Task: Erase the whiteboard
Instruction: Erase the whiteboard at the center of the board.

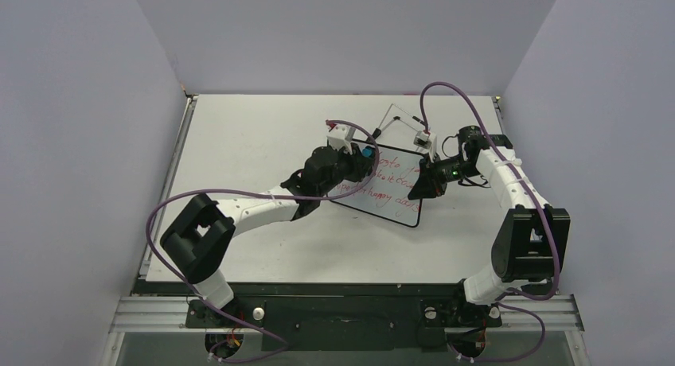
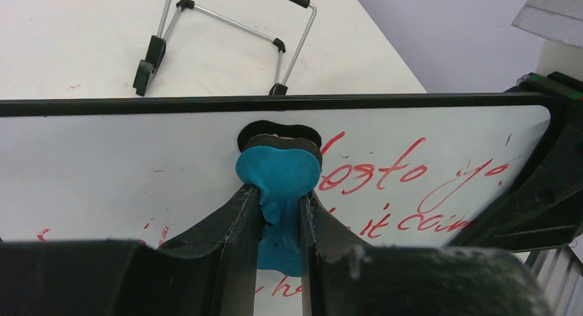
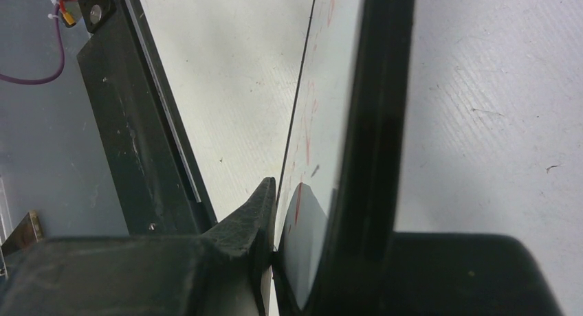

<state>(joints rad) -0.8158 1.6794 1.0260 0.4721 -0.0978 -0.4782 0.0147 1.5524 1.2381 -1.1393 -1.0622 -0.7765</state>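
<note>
Top external: shows the whiteboard (image 1: pixel 388 189) mid-tabletop (image 1: pixel 255 143), long axis roughly left to right, red-written face up. Pinches its right short edge in the right hand (image 1: pixel 423 183); clamps a blue eraser (image 1: pixel 368 153) in the left hand (image 1: pixel 363 157).

Left wrist: presses that eraser against the board near its far long edge, wire easel stand (image 2: pixel 227 27) beyond.

Right wrist: catches the board edge-on, squeezed between both fingers (image 3: pixel 265 206).
</note>
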